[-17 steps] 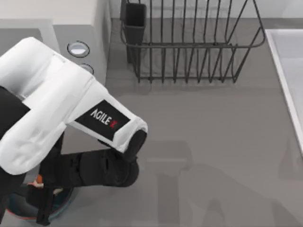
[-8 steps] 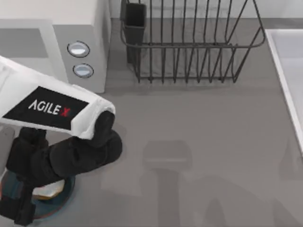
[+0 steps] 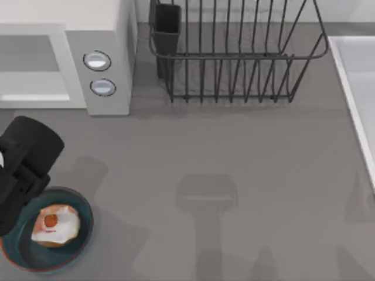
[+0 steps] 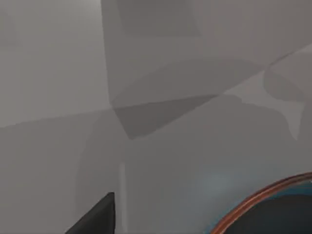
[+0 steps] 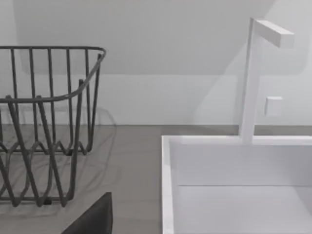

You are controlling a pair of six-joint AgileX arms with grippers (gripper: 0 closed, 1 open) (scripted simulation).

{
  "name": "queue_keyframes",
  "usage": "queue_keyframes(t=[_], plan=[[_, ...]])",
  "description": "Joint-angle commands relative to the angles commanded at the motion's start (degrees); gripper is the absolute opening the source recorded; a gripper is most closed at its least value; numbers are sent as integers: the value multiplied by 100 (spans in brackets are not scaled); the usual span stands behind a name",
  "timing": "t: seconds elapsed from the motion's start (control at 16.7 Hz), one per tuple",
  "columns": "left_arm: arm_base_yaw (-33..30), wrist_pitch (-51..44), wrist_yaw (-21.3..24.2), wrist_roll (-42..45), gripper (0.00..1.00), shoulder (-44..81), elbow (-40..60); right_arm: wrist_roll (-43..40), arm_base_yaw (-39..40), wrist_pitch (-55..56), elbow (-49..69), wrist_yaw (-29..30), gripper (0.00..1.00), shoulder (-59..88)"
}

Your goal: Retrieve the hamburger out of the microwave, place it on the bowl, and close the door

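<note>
My left arm's matte black, rounded wrist housing [image 3: 30, 149] appears in the top view as a dark drum-shaped cap with a blocky black segment beneath it, its surfaces smooth and free of visible screws, cables or lettering. A small sliver of white casing [image 3: 2, 159] shows just beside the black housing. In the left wrist view I see one black, wedge-shaped finger [image 4: 95, 217] with a flat face and a sharp straight edge. The right wrist view shows a matching black wedge-shaped finger [image 5: 91, 218], equally plain and unmarked.
</note>
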Motion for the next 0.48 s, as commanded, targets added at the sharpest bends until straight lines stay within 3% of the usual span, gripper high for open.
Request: queue_keyframes(t=[0.48], plan=[[1393,3010,1727,5828,100,-4571,-2296,0,0,0,0,0,100,0]])
